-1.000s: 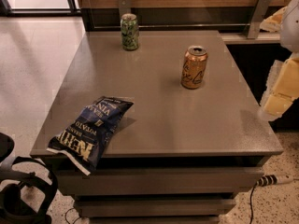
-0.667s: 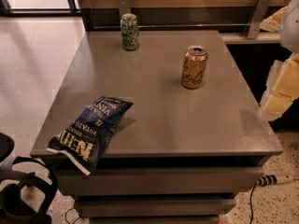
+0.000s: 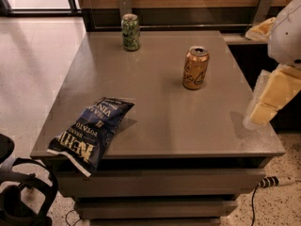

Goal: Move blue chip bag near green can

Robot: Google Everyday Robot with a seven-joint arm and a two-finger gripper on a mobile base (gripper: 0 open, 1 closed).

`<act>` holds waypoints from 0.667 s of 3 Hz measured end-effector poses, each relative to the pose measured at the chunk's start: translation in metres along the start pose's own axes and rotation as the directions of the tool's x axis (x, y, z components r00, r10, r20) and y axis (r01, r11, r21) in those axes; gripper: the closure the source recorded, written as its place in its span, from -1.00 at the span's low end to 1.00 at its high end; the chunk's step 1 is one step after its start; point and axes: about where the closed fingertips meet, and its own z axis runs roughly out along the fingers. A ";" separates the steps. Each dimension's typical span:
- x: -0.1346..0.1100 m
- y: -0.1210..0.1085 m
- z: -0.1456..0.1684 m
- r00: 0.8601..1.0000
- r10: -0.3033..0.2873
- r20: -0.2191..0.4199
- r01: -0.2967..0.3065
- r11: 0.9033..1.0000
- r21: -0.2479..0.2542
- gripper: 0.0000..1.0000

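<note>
The grey table fills most of the view, a square top over stacked tiers whose lowest part is cut off at the bottom edge.

At 3 o'clock the robot's white arm enters from the right edge, most of it out of view. Below it hangs the gripper, a cream-yellow blocky shape reaching over the table's right edge, above the table top and touching nothing. It is wide open, though its shape blurs into a pale smear at the lower end.

The blue chip bag lies flat at 7 o'clock on the table top, at the front-left corner. It is dark navy and crinkled, with large white lettering that reads upside down from here. Its long axis runs from 1 o'clock down to 7 o'clock, and its white-edged lower end overhangs the front edge of the table.

The gold can stands upright at 1 o'clock from the table's centre, with dark markings on its side and its top open.

The green can stands upright at 11 o'clock, near the far edge, mottled green and white with a silver top, well apart from the bag.

A dark frame at 8 o'clock on the floor is cut off and hard to identify.
</note>
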 end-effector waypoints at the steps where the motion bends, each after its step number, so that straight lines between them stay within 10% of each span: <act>1: -0.030 0.021 0.029 0.987 -0.025 0.157 0.032 0.999 -0.041 -1.00; 2: -0.067 0.039 0.053 0.957 -0.039 0.288 0.058 0.997 -0.058 -1.00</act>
